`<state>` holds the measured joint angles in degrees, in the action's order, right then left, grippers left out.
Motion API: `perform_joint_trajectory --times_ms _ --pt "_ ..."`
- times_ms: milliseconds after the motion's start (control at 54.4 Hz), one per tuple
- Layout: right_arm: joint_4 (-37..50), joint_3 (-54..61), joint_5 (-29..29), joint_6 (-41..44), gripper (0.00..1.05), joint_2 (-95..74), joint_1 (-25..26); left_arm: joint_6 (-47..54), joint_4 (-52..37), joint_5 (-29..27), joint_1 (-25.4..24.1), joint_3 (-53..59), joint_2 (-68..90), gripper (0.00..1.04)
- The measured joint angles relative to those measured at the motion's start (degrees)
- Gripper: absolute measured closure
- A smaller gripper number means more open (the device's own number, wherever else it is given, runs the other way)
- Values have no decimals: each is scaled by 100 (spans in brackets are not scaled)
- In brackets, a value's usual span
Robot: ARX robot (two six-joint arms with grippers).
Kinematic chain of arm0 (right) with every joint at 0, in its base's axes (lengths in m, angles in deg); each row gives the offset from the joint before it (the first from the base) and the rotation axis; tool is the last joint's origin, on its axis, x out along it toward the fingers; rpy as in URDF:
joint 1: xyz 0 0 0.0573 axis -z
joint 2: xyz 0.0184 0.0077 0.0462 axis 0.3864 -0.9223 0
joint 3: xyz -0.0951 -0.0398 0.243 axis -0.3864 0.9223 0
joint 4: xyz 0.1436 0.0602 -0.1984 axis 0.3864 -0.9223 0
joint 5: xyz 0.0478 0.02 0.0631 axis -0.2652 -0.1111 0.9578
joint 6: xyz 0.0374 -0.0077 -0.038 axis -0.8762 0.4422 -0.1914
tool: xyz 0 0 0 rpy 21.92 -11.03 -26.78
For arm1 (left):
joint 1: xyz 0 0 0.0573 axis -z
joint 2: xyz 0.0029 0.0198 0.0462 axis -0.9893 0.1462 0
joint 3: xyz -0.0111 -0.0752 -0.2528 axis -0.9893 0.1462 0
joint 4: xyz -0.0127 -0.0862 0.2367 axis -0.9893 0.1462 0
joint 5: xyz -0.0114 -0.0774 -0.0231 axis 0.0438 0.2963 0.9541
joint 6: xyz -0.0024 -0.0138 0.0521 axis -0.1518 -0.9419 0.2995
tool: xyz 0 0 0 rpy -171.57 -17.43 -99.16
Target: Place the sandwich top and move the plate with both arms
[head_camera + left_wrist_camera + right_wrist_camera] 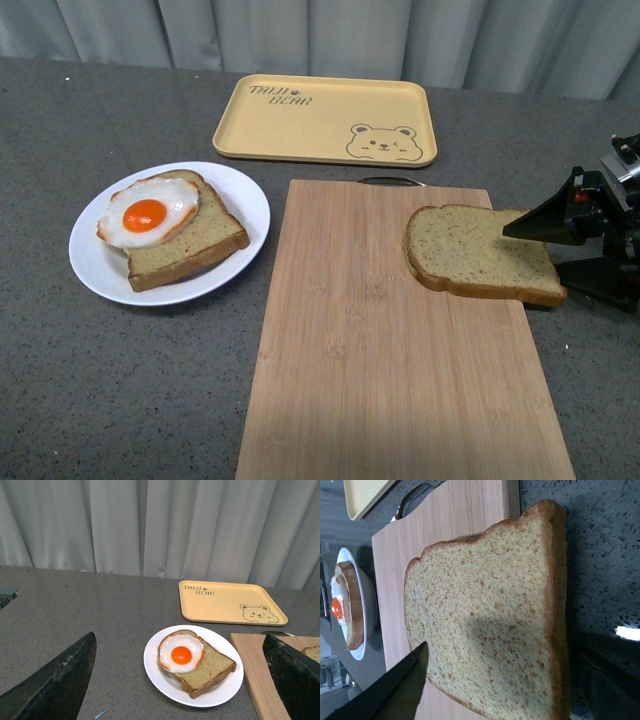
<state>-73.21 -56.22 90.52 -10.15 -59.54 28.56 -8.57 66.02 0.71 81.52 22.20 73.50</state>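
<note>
The sandwich top, a plain speckled tan slice, lies on the right side of the wooden board, not yet held. My right gripper is closing at its right edge; the slice fills the right wrist view. The white plate sits left of the board and carries a bread slice with a fried egg. My left gripper is open and empty, above the table in front of the plate; it is out of the front view.
A yellow tray with a bear drawing lies at the back, behind the board. A metal handle shows at the board's far edge. Grey curtains hang behind the dark grey table.
</note>
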Motion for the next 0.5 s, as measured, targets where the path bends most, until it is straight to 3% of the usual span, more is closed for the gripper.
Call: perform_joint_trajectory --times_ms 184,313,441,496 --pt "-538 -212 -203 -2 54 -52 -28 0 0 0 0 0 0 7" --pt "-748 -264 -227 81 82 -50 35 0 0 0 0 0 0 7" --pt "-855 -262 -175 166 100 57 66 0 0 0 0 0 0 7" --pt "-857 -238 -98 181 103 160 79 0 0 0 0 0 0 7"
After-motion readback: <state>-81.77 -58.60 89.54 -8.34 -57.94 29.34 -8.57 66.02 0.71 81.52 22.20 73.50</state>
